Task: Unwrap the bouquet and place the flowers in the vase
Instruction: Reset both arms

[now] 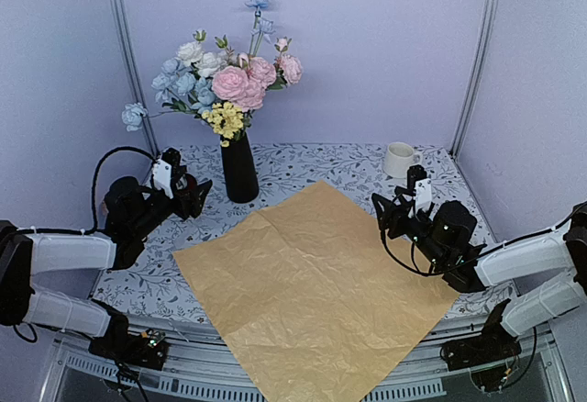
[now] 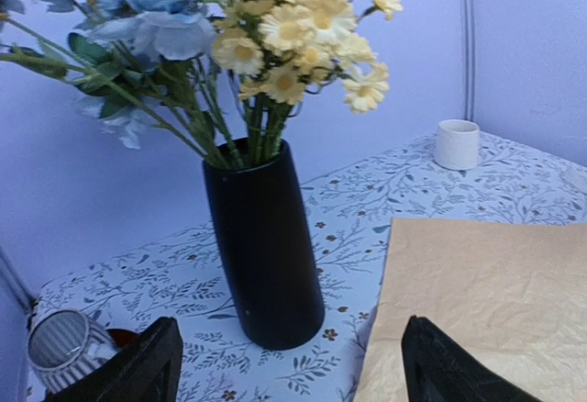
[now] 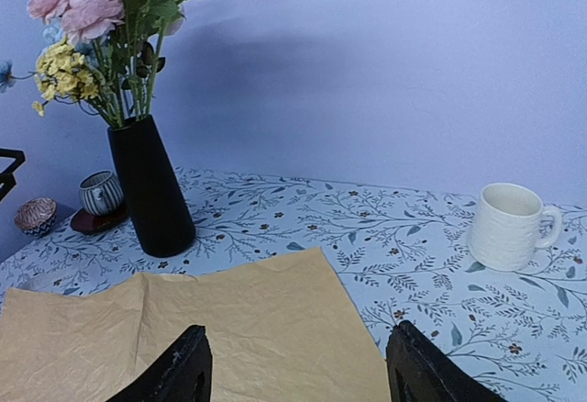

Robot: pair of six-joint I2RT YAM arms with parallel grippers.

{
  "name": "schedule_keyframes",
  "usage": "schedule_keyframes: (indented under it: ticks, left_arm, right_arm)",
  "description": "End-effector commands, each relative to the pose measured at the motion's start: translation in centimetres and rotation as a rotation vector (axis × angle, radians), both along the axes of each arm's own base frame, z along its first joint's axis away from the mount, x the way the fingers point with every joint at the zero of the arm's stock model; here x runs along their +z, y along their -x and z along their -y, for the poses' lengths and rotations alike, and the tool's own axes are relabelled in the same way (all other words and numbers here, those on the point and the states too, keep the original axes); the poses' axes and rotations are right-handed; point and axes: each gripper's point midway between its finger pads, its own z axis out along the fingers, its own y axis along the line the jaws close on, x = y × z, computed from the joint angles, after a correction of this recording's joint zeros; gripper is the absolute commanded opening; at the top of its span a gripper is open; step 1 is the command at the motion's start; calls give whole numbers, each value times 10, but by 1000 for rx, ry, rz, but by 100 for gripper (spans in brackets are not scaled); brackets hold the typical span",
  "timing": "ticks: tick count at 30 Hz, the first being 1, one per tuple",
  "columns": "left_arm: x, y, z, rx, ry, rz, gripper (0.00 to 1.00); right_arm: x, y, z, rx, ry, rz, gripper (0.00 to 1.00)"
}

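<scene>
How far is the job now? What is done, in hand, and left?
Done: the flowers stand in the vase; the paper lies flat, unwrapped. In hand: nothing, the left end effector and right end effector are open and empty. Left: apparently nothing.

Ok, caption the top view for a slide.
Flowers in the black vase; unfolded paper flat between open left hand and right hand.

Both arms [image 1: 69,251] show white links, black joints, looping black cables.
</scene>
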Motion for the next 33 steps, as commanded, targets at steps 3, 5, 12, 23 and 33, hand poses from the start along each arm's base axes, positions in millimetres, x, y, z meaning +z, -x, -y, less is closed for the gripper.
schedule_keyframes:
  ticks: [3, 5, 12, 23, 33]
  left_arm:
    - [-5, -12, -57, 321, -29, -50, 86]
    - [-14, -9, -75, 410, -42, -57, 87]
    - [-21, -4, -115, 552, -14, -37, 88]
    - [-43, -6, -156, 664, 37, -27, 89]
    - [-40, -20, -163, 670, 8, 9, 88]
  right_arm:
    - [21, 0, 55, -248, -56, 72, 68]
    - [24, 1, 74, -345, -55, 85, 68]
    - [35, -12, 105, -586, 191, 140, 67]
    - [-12, -17, 216, -595, 110, 42, 74]
    - [-12, -30, 237, -566, 114, 162, 77]
